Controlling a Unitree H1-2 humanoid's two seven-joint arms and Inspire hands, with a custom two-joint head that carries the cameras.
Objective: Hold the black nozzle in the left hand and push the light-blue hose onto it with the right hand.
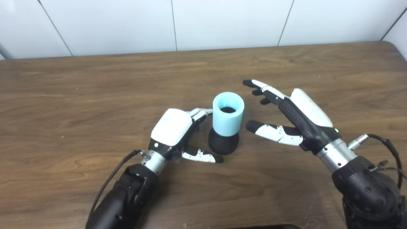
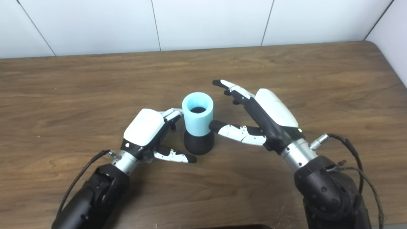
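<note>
Light-blue hose (image 1: pixel 228 116) is seated upright on black nozzle (image 1: pixel 223 143), flanked by left hand (image 1: pixel 178 133) and right hand (image 1: pixel 295 117); both are spread open, nothing gripped.

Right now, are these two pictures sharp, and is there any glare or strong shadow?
Left eye view: sharp overall, soft shadows on the brown wooden table under both arms. Right eye view: mild sheen on the white shell of the left hand; the light-blue hose on the black nozzle looks crisp.

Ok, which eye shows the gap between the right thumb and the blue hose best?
The left eye view: bare table shows between the right hand and the hose. In the right eye view the thumb overlaps the hose's edge, so contact can't be judged.
</note>
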